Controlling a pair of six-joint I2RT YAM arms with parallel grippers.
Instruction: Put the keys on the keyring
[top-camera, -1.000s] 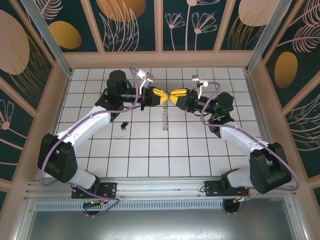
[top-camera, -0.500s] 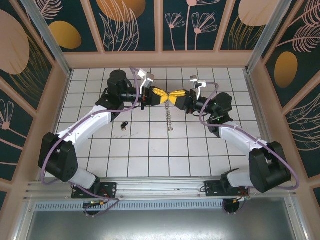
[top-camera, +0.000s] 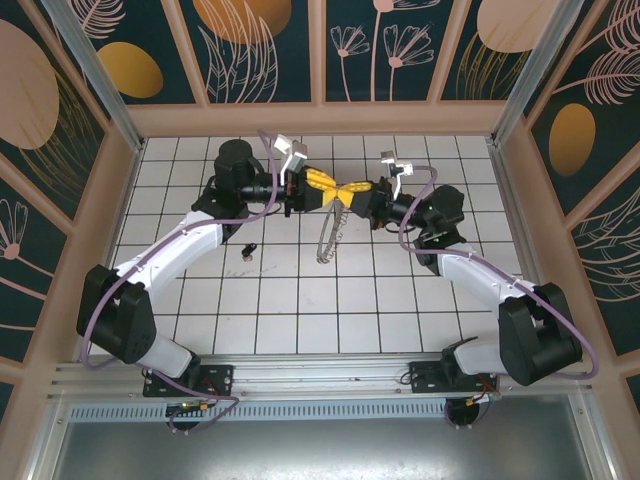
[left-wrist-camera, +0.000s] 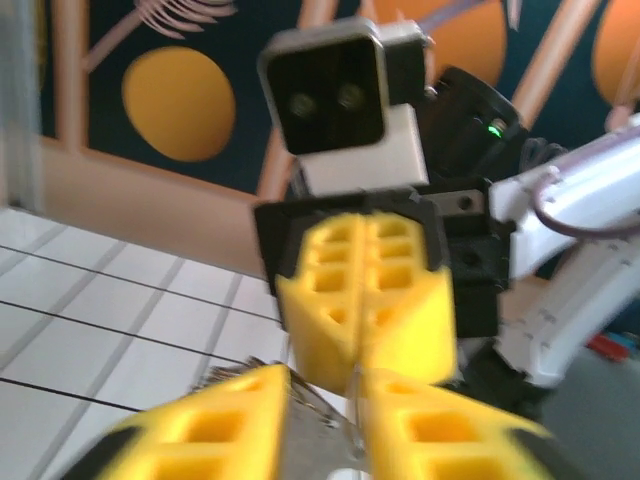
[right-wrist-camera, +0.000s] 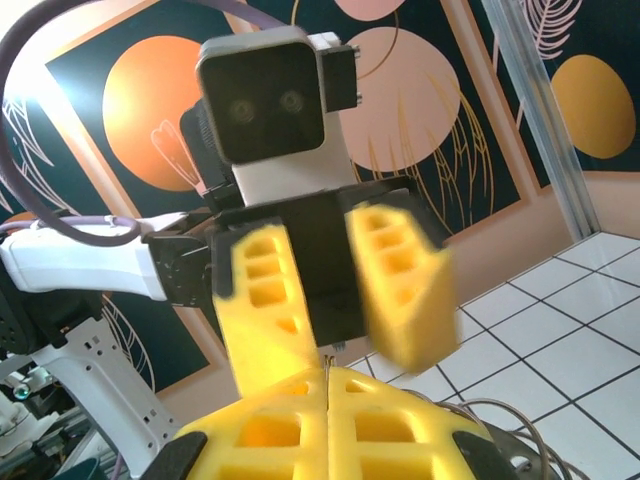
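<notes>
White-tiled counter (top-camera: 300, 310), boxed in by dark panels painted with leaves and orange discs. Both arms reach toward the middle of the far edge, and their tips meet above the tiles. The right gripper (top-camera: 350, 191) has its yellow jaws pressed together on the top of the keyring (top-camera: 323, 256) (a thin, silvery chain loop), which hangs below it. The left gripper (top-camera: 328, 186) faces it, jaws parted around the chain. The keys (top-camera: 247, 247), one tiny dark piece, lie on the counter, well apart from the loop toward the left edge.
</notes>
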